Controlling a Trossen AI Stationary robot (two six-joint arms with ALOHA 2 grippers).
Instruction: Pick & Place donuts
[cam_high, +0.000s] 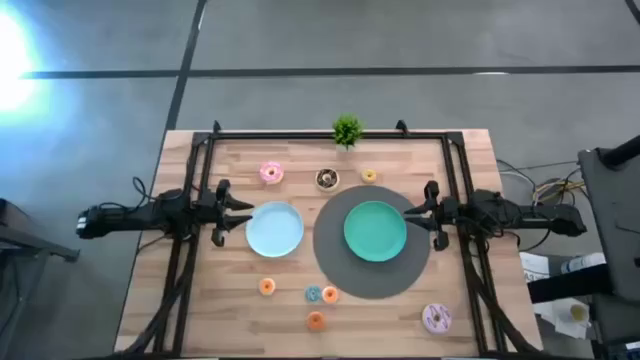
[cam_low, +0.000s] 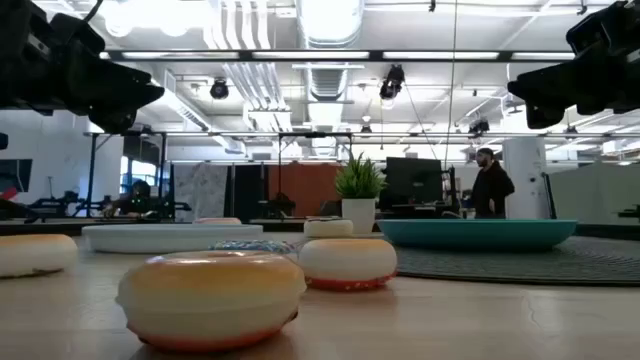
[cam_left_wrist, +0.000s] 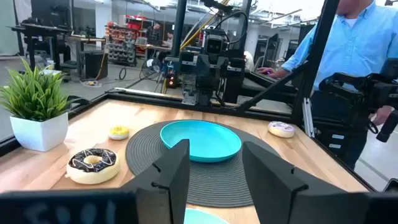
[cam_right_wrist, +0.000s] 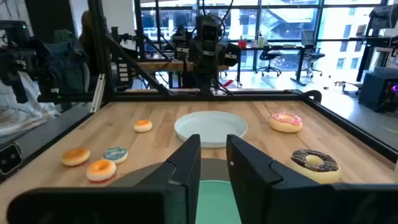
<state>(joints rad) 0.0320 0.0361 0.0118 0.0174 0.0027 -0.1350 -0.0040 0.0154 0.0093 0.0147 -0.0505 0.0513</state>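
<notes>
Overhead view straight down, table-level view across, two facing wrist views sharing the teal plate (cam_left_wrist: 202, 138).

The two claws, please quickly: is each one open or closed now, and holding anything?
Left claw: open, holding nothing.
Right claw: open with a narrower gap, holding nothing.
</notes>
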